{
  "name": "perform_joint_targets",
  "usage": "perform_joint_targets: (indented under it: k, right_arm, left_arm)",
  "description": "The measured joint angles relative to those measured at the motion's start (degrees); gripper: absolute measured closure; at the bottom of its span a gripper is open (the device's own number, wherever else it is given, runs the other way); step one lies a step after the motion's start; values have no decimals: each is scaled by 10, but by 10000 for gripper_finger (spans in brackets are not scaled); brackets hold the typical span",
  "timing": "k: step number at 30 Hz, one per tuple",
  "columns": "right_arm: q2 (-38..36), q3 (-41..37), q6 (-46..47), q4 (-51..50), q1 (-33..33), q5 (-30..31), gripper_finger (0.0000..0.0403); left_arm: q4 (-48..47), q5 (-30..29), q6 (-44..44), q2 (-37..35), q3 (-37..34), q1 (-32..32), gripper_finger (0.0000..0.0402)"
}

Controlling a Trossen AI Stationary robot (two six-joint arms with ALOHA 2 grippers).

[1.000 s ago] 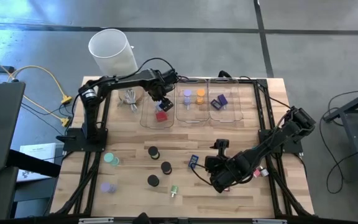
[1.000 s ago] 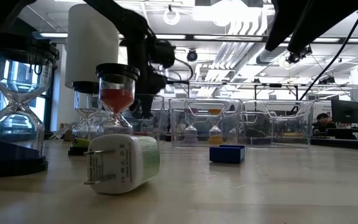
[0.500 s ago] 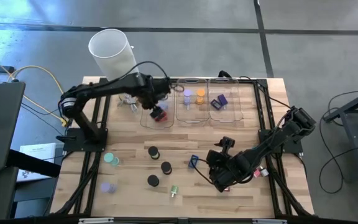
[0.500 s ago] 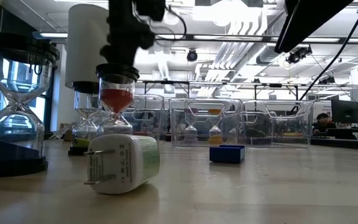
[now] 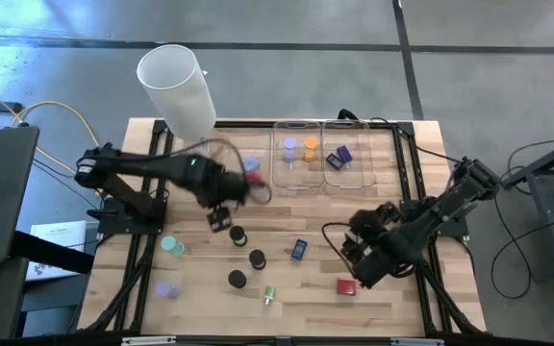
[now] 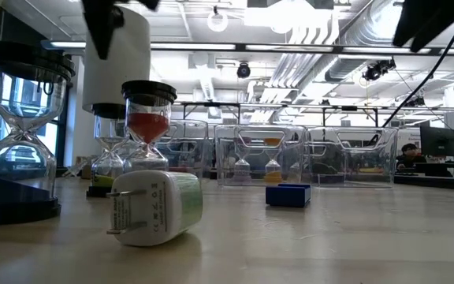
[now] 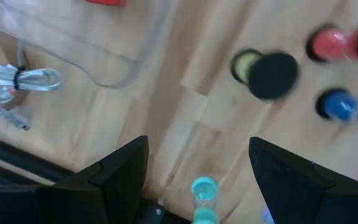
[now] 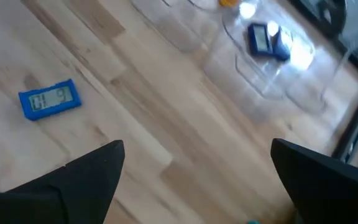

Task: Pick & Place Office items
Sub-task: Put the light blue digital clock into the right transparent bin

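The left fingers (image 5: pixel 221 215) are hovering over the counter (image 5: pixel 200 308), spread apart and gripping nothing; bare wood is showing between them in the left wrist view. Off to their left, a teal hourglass (image 5: pixel 171 246) is standing, and farther out on that side a lavender hourglass (image 5: pixel 166 288) is standing. Just beside the left fingers a black-capped hourglass (image 5: pixel 238 234) is standing upright, with two more black-capped hourglasses (image 5: pixel 257 259) standing a little past it. Just beyond those, a white and green charger (image 5: pixel 269 295) is lying on its side. Behind the left fingers, the left clear tray (image 5: pixel 227 185) is holding a red piece (image 5: pixel 251 178).

Between the two sets of fingers a blue clock (image 5: pixel 299 250) is lying flat on the counter, nearer the right ones. Away from both, the middle tray (image 5: pixel 296 185) is holding a lavender and an orange hourglass (image 5: pixel 310 146), and the right tray (image 5: pixel 346 183) is holding blue clocks (image 5: pixel 339 156).

The right fingers (image 5: pixel 359 259) are hanging above the counter, opened wide and carrying nothing. A red block (image 5: pixel 346 285) is lying just beside them, not touching them.
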Motion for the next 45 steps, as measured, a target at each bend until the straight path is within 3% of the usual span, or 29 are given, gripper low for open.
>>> perform_joint_targets:
  k: [5,11,20,28,35,45]
  right_arm:
    - [-9,0,51,-7,29,-60,8]
    - [-11,0,101,-8,42,-165,8]
    - [-12,0,122,-8,53,-209,8]
    - [-18,0,138,37,66,-230,8]
    - [-18,0,214,24,68,-244,8]
    - [-16,0,88,84,68,-270,8]
  left_arm:
    - [39,-5,-4,-30,-30,-96,131]
    - [111,-10,-3,-71,-100,-147,131]
    - [202,-11,-5,-149,-234,-145,131]
    - [286,-14,21,-223,-294,-146,131]
    - [336,-14,50,-257,-337,-130,131]
    - [356,-14,76,-258,-344,-115,131]
